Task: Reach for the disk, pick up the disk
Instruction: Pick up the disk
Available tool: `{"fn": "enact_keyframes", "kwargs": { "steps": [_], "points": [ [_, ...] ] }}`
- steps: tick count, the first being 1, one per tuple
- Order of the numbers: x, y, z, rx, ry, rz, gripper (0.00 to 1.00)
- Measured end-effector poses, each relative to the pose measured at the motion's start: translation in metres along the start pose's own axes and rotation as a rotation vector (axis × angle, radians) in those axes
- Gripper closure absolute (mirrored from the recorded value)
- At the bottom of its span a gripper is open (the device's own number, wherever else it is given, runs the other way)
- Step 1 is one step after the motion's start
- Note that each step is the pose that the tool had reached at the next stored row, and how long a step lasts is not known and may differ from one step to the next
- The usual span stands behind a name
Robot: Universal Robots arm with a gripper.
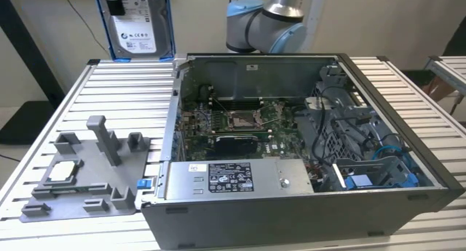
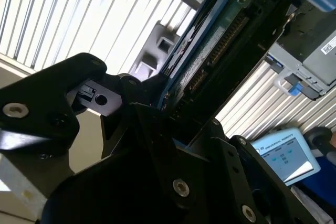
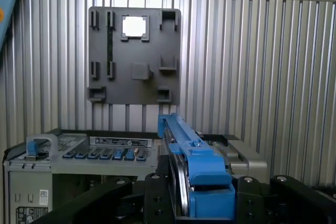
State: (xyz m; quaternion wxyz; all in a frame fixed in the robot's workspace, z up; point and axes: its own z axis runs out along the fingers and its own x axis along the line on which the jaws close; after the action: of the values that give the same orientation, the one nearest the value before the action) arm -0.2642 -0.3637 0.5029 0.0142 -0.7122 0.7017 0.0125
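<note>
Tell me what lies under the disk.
Below it lie the ribbed table and a grey tray holding a white chip. The pincer, shut on the disk, hides its gripped end.

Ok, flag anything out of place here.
Only the disk: it is upright outside the open case, clamped edge-on in the gripper, not seated in a bay. Nothing looks spilled or damaged.

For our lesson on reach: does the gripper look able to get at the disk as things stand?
Probably yes: the disk already appears clamped in the gripper, held up above the table, with nothing between them.
</note>
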Motion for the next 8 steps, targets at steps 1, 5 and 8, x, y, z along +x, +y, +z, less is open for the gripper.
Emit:
{"fn": "enact_keyframes", "kwargs": {
  "steps": [1,5,8],
  "points": [
    [0.0,-0.0028,0.0,-0.0002,0.0,0.0,1.0],
    [0.0002,-0.0137,0.0,-0.001,0.0,0.0,1.0],
    [0.0003,-0.0217,0.0,-0.0016,0.0,0.0,1.0]
  ]
}}
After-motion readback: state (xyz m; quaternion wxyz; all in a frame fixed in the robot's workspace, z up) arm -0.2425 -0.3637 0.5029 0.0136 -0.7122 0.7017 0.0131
